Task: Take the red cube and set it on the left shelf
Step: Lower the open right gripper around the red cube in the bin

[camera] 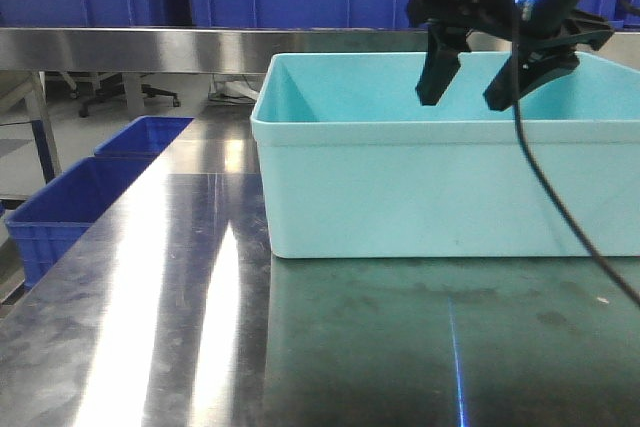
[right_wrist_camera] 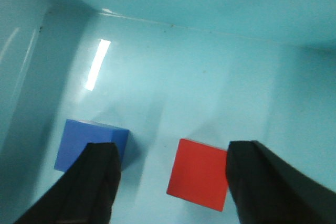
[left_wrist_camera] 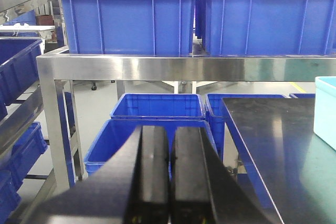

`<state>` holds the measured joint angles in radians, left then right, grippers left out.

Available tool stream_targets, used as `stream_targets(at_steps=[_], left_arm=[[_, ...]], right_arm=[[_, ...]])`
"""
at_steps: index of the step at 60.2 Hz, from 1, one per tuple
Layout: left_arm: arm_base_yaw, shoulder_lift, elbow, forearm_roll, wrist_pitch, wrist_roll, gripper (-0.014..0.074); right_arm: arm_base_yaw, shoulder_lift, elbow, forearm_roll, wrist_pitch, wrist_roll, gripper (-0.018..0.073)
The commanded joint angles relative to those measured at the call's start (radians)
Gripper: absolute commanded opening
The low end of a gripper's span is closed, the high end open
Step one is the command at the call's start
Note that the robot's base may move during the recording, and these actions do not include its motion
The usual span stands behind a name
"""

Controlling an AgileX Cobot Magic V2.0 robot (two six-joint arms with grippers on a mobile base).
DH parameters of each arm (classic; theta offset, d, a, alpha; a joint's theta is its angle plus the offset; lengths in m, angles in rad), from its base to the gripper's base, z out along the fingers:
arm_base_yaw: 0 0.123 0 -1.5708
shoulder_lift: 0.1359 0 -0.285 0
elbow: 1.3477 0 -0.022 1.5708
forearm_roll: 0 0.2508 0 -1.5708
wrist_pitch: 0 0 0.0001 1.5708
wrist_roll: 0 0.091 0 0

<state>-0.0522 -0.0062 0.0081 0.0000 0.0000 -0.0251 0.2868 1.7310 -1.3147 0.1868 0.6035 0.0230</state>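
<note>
Pointing at the left shelf (left_wrist_camera: pixel 184 68), the left gripper (left_wrist_camera: pixel 170 140) is off the table's left edge, jaws pressed together with nothing between them. It is idle.
- Shelf: steel front rail, with blue crates (left_wrist_camera: pixel 126 19) in a row on top. More blue crates (left_wrist_camera: pixel 157 106) sit below, beside the steel tabletop (camera: pixel 150 297).
- The tabletop left of the turquoise bin (camera: pixel 400 187) is bare, which leaves an open lane towards the shelf.
- Right gripper (camera: pixel 463 99): dipped inside the bin's rim near the back wall, jaws wide, holding nothing.
- Bin floor, wrist view: blue cube (right_wrist_camera: pixel 89 142) at left, partly hidden behind one finger. The red cube (right_wrist_camera: pixel 198 181) lies flat to its right, between the fingers but close against the right-hand one. The two cubes are apart.

Step in hand (judgement): approach for the pick. No grasp yet, placing not begun.

Next move calls for: centring the jaws on the red cube with a small shift, descending to the floor, then closing.

Risks:
- The left-hand finger comes down very near the blue cube and could nudge or trap it.
- The lift must clear the bin's tall wall before travelling left.
- The rail edge and crates crowd the landing spot on the shelf.
</note>
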Motion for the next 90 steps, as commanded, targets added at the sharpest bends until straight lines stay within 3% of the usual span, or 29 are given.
stream_targets(at_steps=[1, 36, 90], left_arm=[[0.000, -0.015, 0.025, 0.000, -0.083, 0.000, 0.0102], [0.000, -0.015, 0.025, 0.000, -0.083, 0.000, 0.0102], [0.000, -0.015, 0.025, 0.000, -0.083, 0.000, 0.0102]], right_arm=[[0.003, -0.032, -0.038, 0.005, -0.040, -0.002, 0.0540], [0.004, -0.020, -0.038, -0.047, 0.034, -0.002, 0.0545], [0.001, 0.037, -0.039, -0.057, -0.003, -0.002, 0.0543]])
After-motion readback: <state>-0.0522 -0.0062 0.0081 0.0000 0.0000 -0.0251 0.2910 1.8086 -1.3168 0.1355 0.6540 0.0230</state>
